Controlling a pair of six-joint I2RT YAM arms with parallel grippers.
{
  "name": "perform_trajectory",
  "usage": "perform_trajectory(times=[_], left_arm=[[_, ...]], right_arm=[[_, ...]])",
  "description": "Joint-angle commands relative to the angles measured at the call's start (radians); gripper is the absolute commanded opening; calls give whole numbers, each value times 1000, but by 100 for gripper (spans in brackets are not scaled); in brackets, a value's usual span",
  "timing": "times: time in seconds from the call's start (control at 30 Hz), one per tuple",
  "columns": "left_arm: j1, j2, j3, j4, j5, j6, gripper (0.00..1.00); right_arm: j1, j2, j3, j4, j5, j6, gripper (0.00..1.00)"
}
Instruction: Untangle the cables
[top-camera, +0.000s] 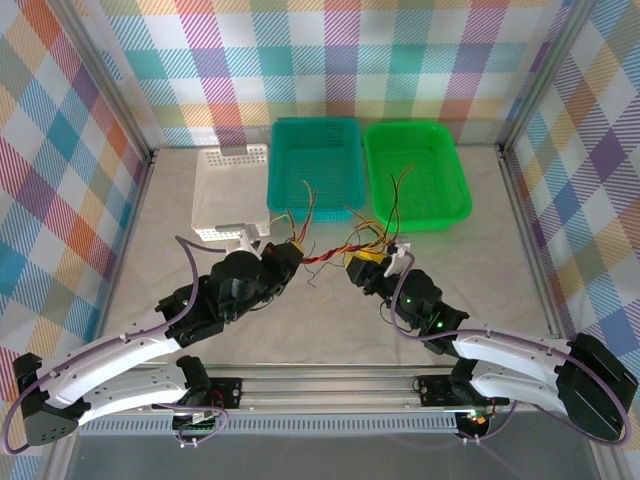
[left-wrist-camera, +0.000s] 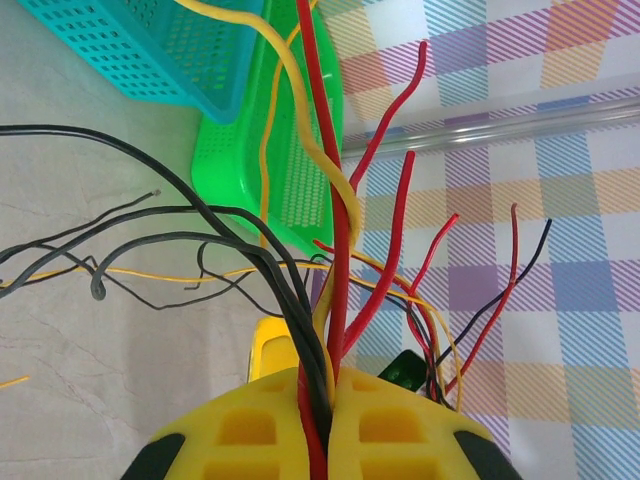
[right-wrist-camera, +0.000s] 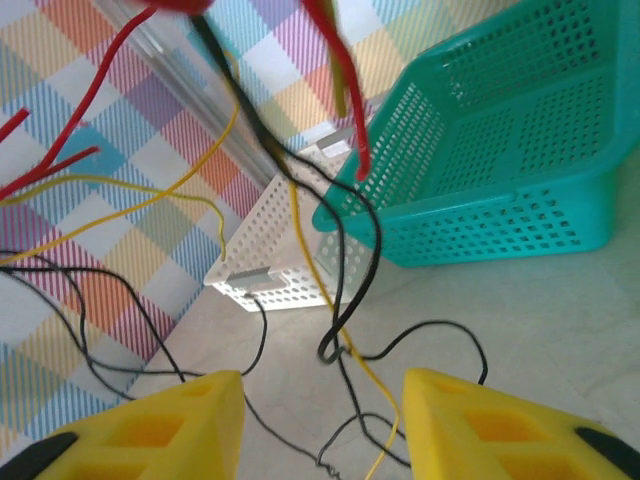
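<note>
Left end effector (top-camera: 290, 252): clenched on the cables (top-camera: 325, 258). In the left wrist view (left-wrist-camera: 318, 395) we see its yellow fingers (left-wrist-camera: 260, 430) pressed together, with red, yellow and black strands (left-wrist-camera: 338, 290) pinched in the seam between them.
Right end effector (top-camera: 368, 262): released. In the right wrist view (right-wrist-camera: 320, 420) its two yellow fingers (right-wrist-camera: 190, 420) stand apart, and thin black and yellow strands hang loose in front of the gap (we see none of them pinched).
Cables: a tangle held between the two end effectors, in front of the baskets. From above, a twisted red stretch runs from the left end effector toward the right one. Loose ends fan out from the knot, and a few reach over the near edges of the teal basket (top-camera: 320, 150) and the green basket (top-camera: 425, 160). In the right wrist view, red strands (right-wrist-camera: 350, 110) hang down from above.
Baskets: white basket (top-camera: 225, 190), teal and green sit in a row from left to right at the far side of the desk (top-camera: 480, 270). The teal and green ones sit just beside each other.
Arms: both lean inward, and the end effectors are near each other at mid-desk.
</note>
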Motion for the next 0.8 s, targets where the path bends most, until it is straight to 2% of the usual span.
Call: perform_trajectory(times=[0.0, 0.27, 0.53, 0.77], left_arm=[[-23, -9, 40, 33, -26, -9, 0], [-45, -10, 41, 38, -33, -10, 0], [-61, -25, 43, 35, -44, -9, 0], [-79, -25, 54, 41, -47, -7, 0]], right_arm=[[5, 13, 34, 29, 49, -8, 43], [5, 32, 60, 20, 79, -8, 36], [5, 56, 68, 35, 113, 9, 37], [5, 79, 58, 95, 102, 14, 34]])
